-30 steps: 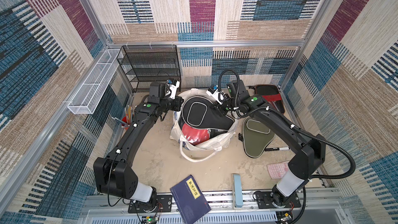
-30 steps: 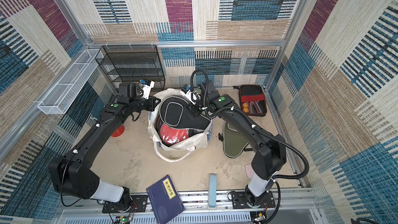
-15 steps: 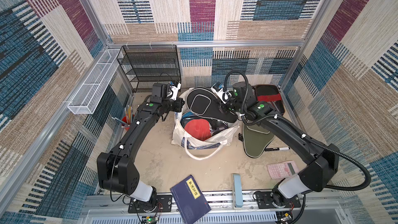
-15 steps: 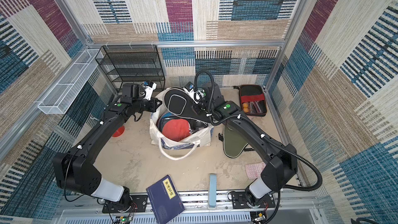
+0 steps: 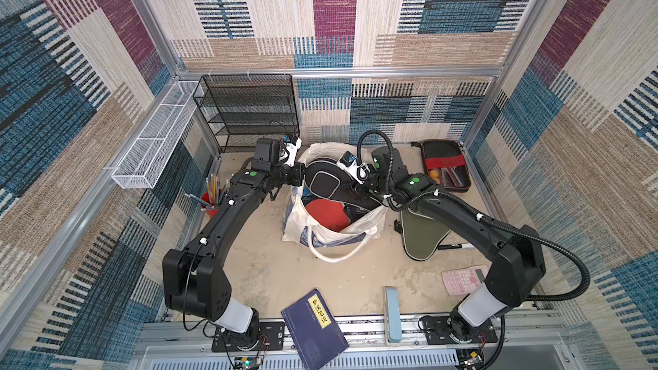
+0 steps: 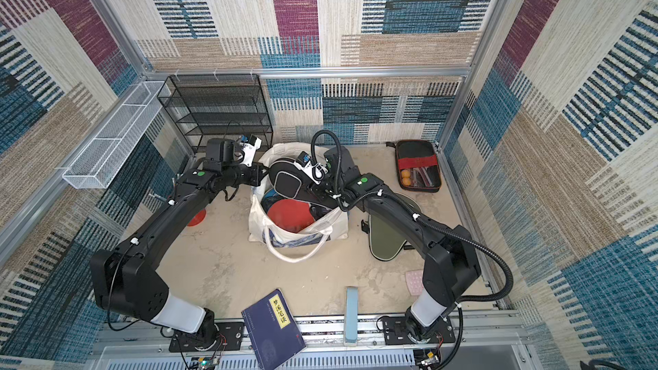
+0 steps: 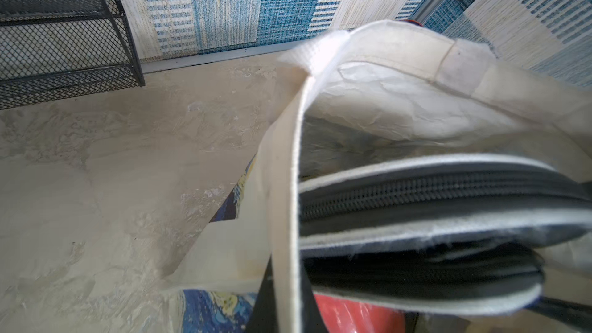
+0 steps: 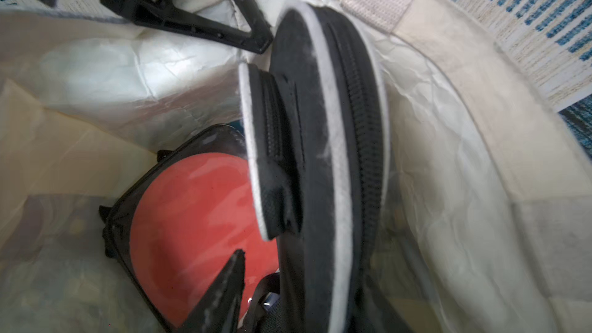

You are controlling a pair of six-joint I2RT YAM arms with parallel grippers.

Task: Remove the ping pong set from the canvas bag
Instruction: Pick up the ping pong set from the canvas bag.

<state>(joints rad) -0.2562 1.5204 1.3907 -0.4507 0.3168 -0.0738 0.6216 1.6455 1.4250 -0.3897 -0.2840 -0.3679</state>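
The canvas bag (image 5: pixel 295 215) (image 6: pixel 256 220) stands open mid-table. My left gripper (image 5: pixel 302 176) (image 7: pixel 282 318) is shut on its rim strap (image 7: pixel 288 187). A black paddle cover (image 5: pixel 324 181) (image 6: pixel 287 181) (image 8: pixel 320 155) leans on edge against the bag's far wall, half inside. My right gripper (image 5: pixel 356 195) (image 8: pixel 282 270) reaches in beside it and is open: the one finger (image 8: pixel 230 283) that shows stands clear of the cover. A red paddle face (image 5: pixel 327 213) (image 8: pixel 198 219) lies deeper inside. The olive cover (image 5: pixel 422 236) and the black case with red band (image 5: pixel 445 169) lie on the table to the right.
A black mesh shelf (image 5: pixel 249 112) and a white wire basket (image 5: pixel 153 137) stand at the back left, with a red pen cup (image 5: pixel 210 204) below them. A blue book (image 5: pixel 317 325), a pale blue box (image 5: pixel 391 311), a pink calculator (image 5: pixel 463 279) and a marker (image 5: pixel 455 245) lie near the front.
The black cover still leans across the bag's mouth, only a little steeper. My right jaws have opened off it. The left grip holds.
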